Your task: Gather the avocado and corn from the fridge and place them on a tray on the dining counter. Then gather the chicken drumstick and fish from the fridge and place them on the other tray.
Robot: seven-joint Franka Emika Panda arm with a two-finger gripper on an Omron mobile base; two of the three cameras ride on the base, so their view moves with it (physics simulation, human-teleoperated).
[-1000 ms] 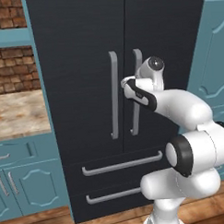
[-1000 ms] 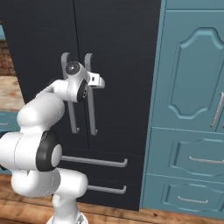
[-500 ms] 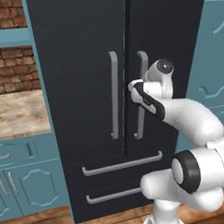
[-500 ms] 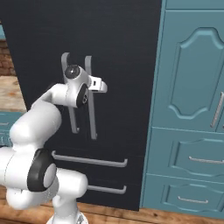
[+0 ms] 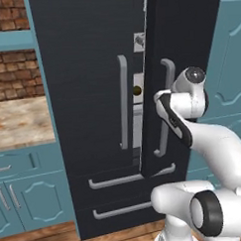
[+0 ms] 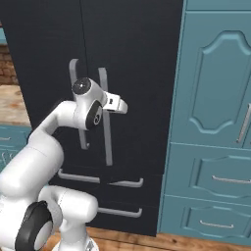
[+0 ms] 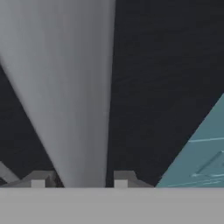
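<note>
- We judge the task barely begun: the fridge (image 5: pixel 86 94) fills the middle, tall and charcoal-black, its right door (image 5: pixel 184 65) cracked open, with food items dimly visible on shelves through the gap.
- Our fingers (image 7: pixel 120 179) straddle the grey bar handle (image 7: pixel 72 96), pinching it.
- No food is gathered yet.

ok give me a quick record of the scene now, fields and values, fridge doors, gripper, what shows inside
fridge: charcoal, two doors, two drawers below
right door: swung partly open, gap at the centre
left door: shut
gripper: fingers either side of the right door's grey bar handle
inside: pale shelves and a small round brownish item in the gap, too small to identify
beside fridge: teal cabinets
</note>
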